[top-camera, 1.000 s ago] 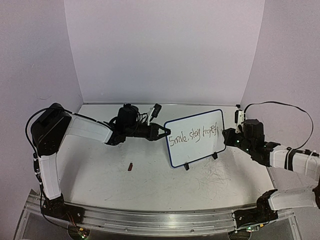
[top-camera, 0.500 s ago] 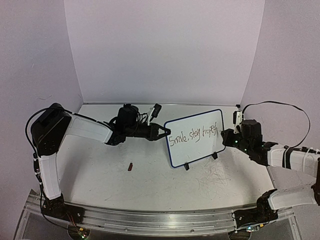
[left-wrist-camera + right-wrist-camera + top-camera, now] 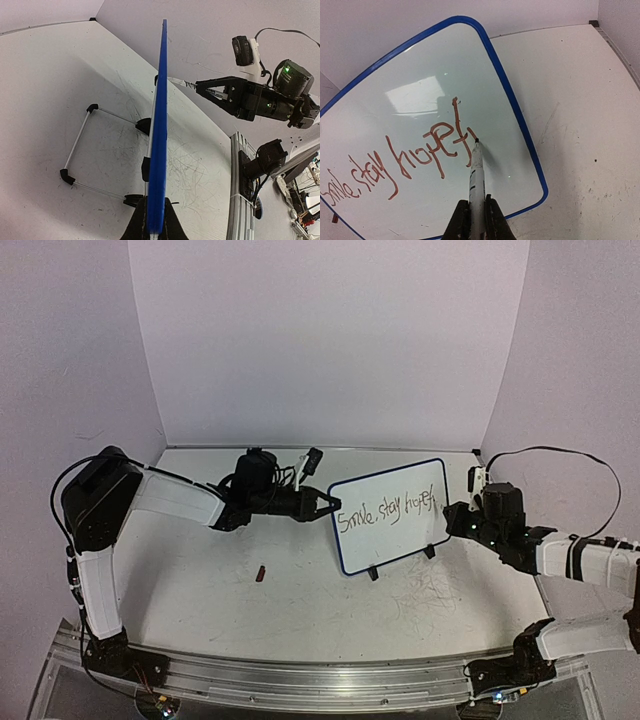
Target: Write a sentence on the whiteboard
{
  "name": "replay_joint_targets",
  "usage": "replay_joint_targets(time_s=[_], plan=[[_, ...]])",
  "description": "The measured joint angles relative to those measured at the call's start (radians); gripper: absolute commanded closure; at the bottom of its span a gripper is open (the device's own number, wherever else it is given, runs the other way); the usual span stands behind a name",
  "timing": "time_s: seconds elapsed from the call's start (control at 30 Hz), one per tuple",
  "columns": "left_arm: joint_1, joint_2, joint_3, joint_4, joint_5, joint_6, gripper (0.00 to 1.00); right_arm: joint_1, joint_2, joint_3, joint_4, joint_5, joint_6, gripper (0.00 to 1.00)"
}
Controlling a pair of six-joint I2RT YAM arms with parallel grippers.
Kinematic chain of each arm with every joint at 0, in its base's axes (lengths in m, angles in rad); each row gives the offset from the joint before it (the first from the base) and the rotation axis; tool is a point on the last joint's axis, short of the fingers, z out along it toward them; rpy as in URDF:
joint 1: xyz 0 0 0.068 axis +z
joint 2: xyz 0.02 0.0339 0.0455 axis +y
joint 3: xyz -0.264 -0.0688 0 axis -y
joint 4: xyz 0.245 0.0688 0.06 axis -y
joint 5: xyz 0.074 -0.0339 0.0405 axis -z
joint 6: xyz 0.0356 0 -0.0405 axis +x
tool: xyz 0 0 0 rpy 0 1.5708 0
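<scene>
The whiteboard point(image 3: 392, 532), white with a blue frame, stands tilted on its wire stand point(image 3: 77, 150) at mid table. My left gripper point(image 3: 330, 505) is shut on the board's left edge; in the left wrist view the blue edge point(image 3: 161, 125) runs between its fingertips point(image 3: 154, 227). The sentence point(image 3: 395, 165), in reddish-brown handwriting, reads about "Smile, stay hopef" plus a fresh stroke. My right gripper point(image 3: 476, 215) is shut on a white marker point(image 3: 476, 170), whose tip touches the board just right of the last letter. From above, the right gripper point(image 3: 452, 518) sits at the board's right edge.
A small red cap point(image 3: 260, 573) lies on the table left of the board. Old scribble marks point(image 3: 430, 590) cover the tabletop in front of the board. Purple walls close in the back and sides, and a metal rail point(image 3: 300, 680) runs along the near edge.
My right wrist has shifted slightly down with the marker on the board. The left arm and the whiteboard have not moved.
</scene>
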Motion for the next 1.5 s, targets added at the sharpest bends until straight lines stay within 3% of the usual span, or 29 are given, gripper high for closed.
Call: replay_joint_targets(time_s=[1.5], plan=[[0.0, -0.005, -0.002, -0.001, -0.001, 0.0, 1.0, 0.0, 0.011, 0.01, -0.008, 0.027, 0.021, 1.0]])
